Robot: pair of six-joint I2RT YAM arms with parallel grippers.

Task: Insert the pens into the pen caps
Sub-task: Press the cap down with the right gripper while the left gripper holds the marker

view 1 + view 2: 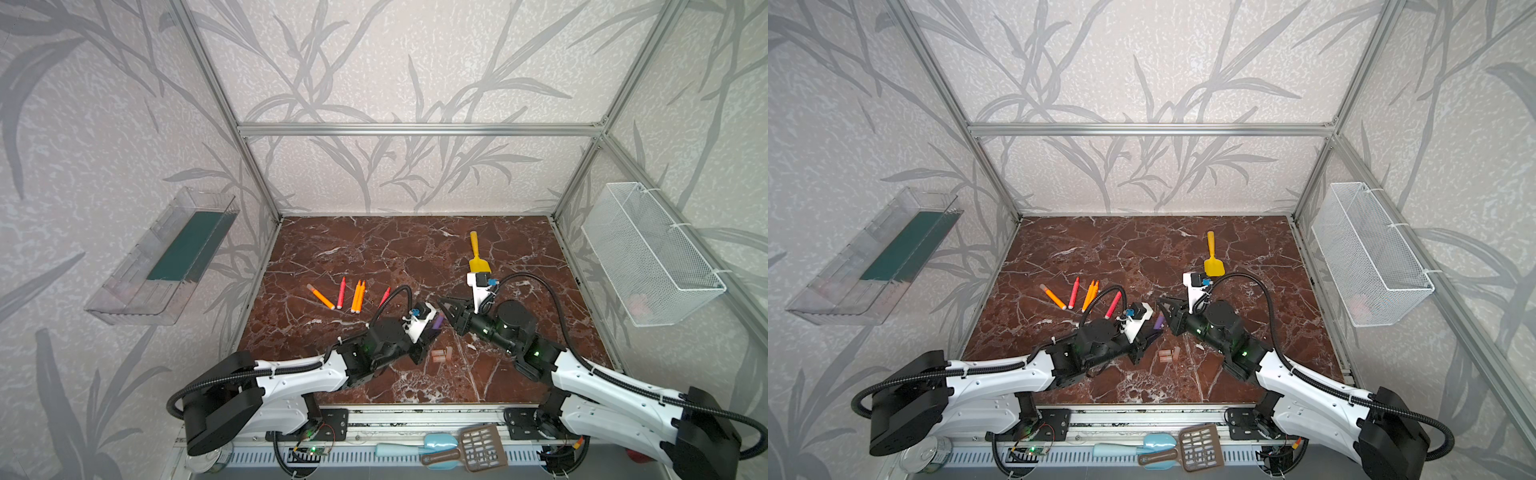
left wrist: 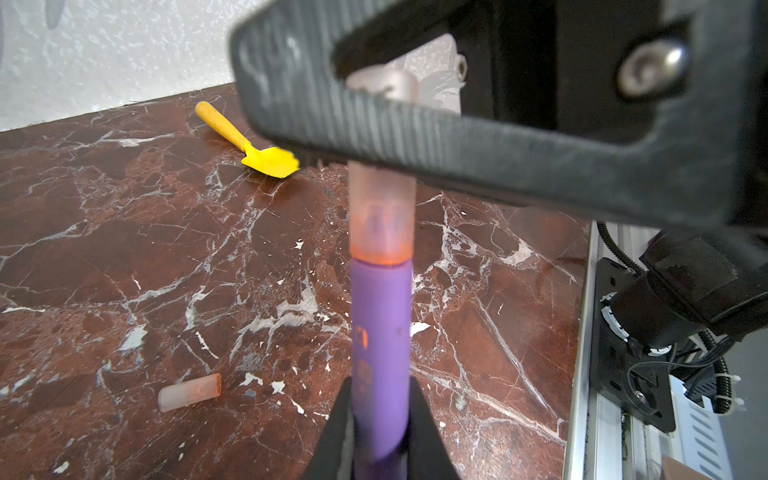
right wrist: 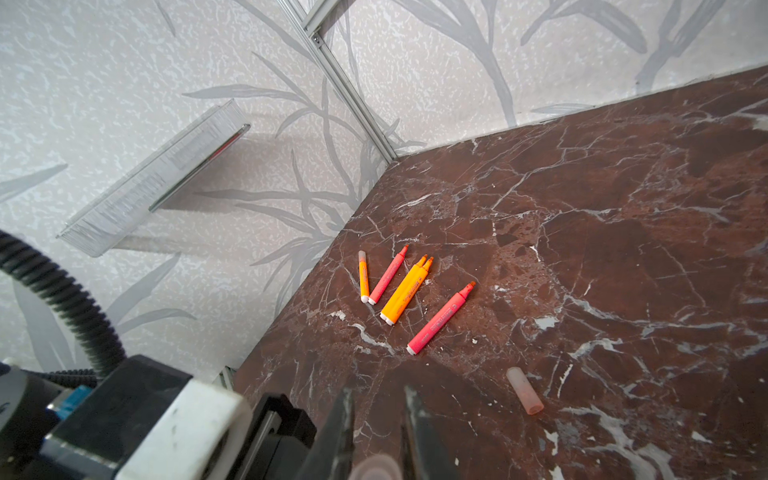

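Note:
My left gripper (image 2: 380, 386) is shut on the purple pen (image 2: 380, 316), held above the table's middle (image 1: 438, 322). A pale pen cap (image 2: 382, 216) sits over the pen's tip. My right gripper (image 3: 376, 399) is shut on that cap (image 3: 376, 467), and one of its fingers (image 2: 415, 137) crosses in front of it. In both top views the two grippers meet tip to tip (image 1: 441, 301) (image 1: 1160, 302). At the left lie an orange pen (image 1: 320, 296) with a cap on it, a red-pink pen (image 1: 341, 293), two orange pens (image 1: 358, 296) and another red-pink pen (image 3: 440, 318). Loose caps (image 1: 442, 354) lie near the front.
A yellow toy shovel (image 1: 477, 253) lies behind the right wrist. A white wire basket (image 1: 648, 253) hangs on the right wall and a clear tray (image 1: 166, 257) on the left wall. Scoops (image 1: 457, 449) lie on the front rail.

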